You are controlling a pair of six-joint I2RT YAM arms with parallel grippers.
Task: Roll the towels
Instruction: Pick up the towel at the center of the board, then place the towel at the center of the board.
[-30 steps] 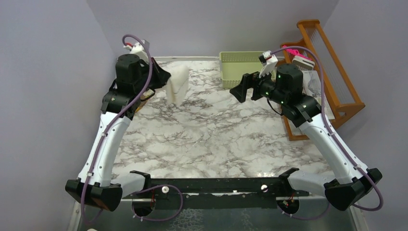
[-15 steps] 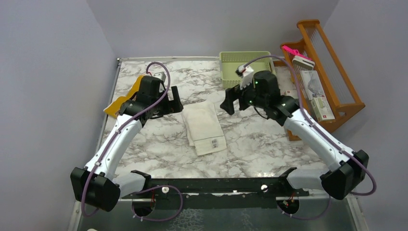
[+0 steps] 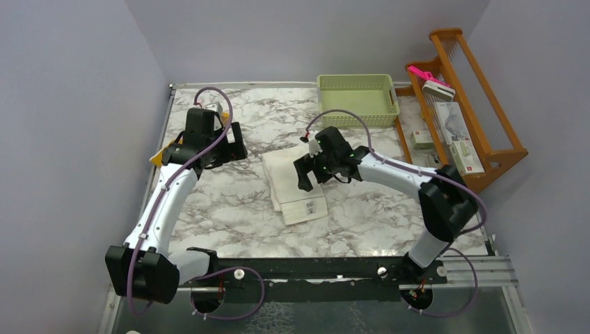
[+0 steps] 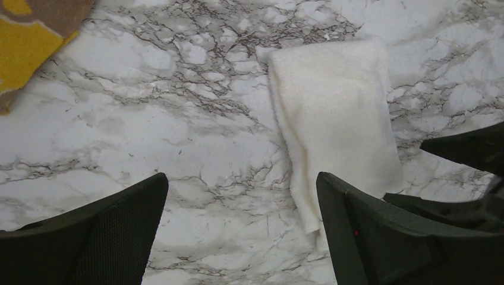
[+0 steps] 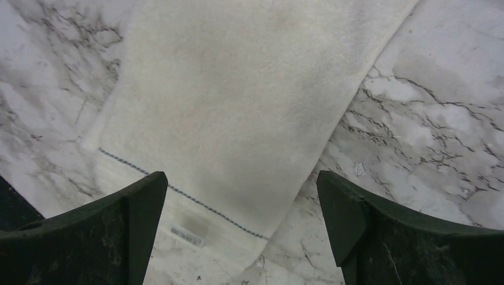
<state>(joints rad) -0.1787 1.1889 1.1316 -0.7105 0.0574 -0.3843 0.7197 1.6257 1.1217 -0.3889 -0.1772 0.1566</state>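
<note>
The cream-white towel (image 3: pixel 292 186) lies flat, folded in a long strip, mid-table; it also shows in the left wrist view (image 4: pixel 336 119) and the right wrist view (image 5: pixel 238 95). My left gripper (image 3: pixel 235 142) (image 4: pixel 241 181) is open over bare marble just left of the towel's far end, holding nothing. My right gripper (image 3: pixel 306 175) (image 5: pixel 241 178) is open and hovers over the towel's hemmed end with its stitched line and small label (image 5: pixel 187 234). The mustard-yellow towel (image 3: pixel 159 158) (image 4: pixel 27 35) lies at the left table edge, mostly hidden under the left arm.
A pale green basket (image 3: pixel 356 97) stands at the back. A wooden rack (image 3: pixel 480 132) with boxes and a pink brush stands along the right side. Walls close in at the left and the back.
A second ago the left gripper held the cream towel hanging in the air at the back. It now lies flat, let go. The right arm swung in and down over it.
</note>
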